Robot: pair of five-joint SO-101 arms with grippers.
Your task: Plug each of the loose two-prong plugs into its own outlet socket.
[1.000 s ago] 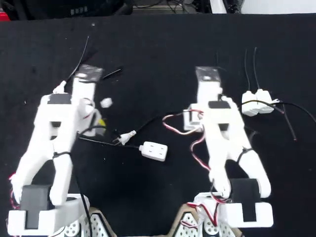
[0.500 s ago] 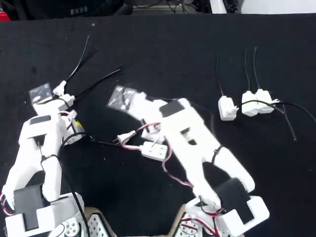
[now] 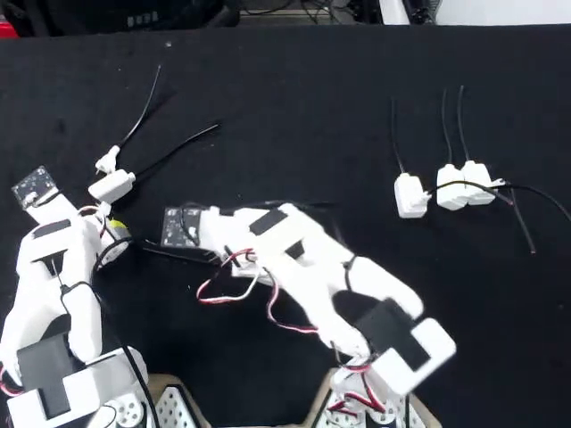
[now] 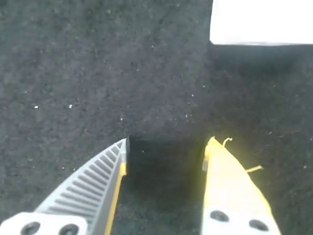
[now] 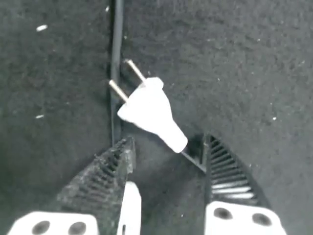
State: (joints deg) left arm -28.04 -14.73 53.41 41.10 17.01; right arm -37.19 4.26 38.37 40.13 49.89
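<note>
A white two-prong plug [image 5: 149, 112] lies on the black cloth beside its black cord [image 5: 116, 73], prongs pointing away from my right gripper [image 5: 166, 144]. That gripper is open, and the plug's tail sits between its fingertips. In the high view the right arm [image 3: 294, 259] stretches left across the table's middle and covers the plug. My left gripper [image 4: 166, 147] is open with nothing in it, just short of a white block [image 4: 259, 22]. In the high view the left gripper [image 3: 111, 236] sits below a white outlet block [image 3: 111, 185] with a small plug [image 3: 107, 160] behind it.
Three white outlet pieces [image 3: 410, 194] [image 3: 452, 187] [image 3: 477, 183] with thin black cords lie at the back right. A thicker black cable [image 3: 535, 201] runs off to the right. Red and white servo wires [image 3: 236, 285] hang under the right arm.
The right arm has swung left across the table and now covers the middle plug and outlet block. The left arm has drawn back to the left.
</note>
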